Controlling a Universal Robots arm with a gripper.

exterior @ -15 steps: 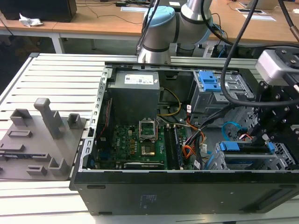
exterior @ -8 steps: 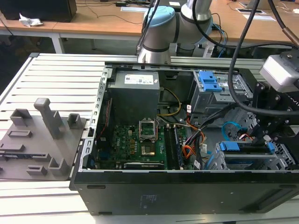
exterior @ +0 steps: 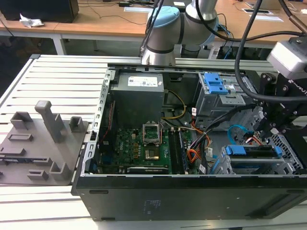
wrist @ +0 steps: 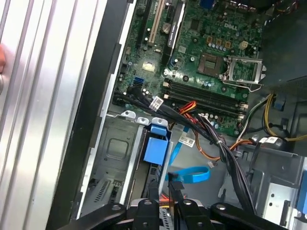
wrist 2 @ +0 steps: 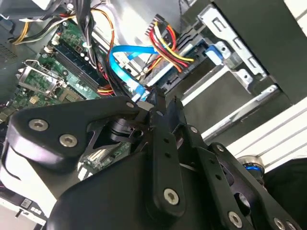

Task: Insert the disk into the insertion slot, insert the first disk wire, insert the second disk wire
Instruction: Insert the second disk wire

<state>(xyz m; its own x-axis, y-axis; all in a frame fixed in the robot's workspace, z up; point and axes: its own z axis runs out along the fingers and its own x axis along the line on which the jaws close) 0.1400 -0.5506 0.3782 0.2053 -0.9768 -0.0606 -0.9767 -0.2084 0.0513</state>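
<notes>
At the case's right end in the exterior view, the gripper (wrist 2: pixel 160 103) hangs part open and empty, just beside the disk (exterior: pixel 250 152) seated in the insertion slot (exterior: pixel 283 165).

second disk wire (wrist: pixel 189 174): glossy blue plastic | gripper (wrist: pixel 164 191): matt black
</notes>
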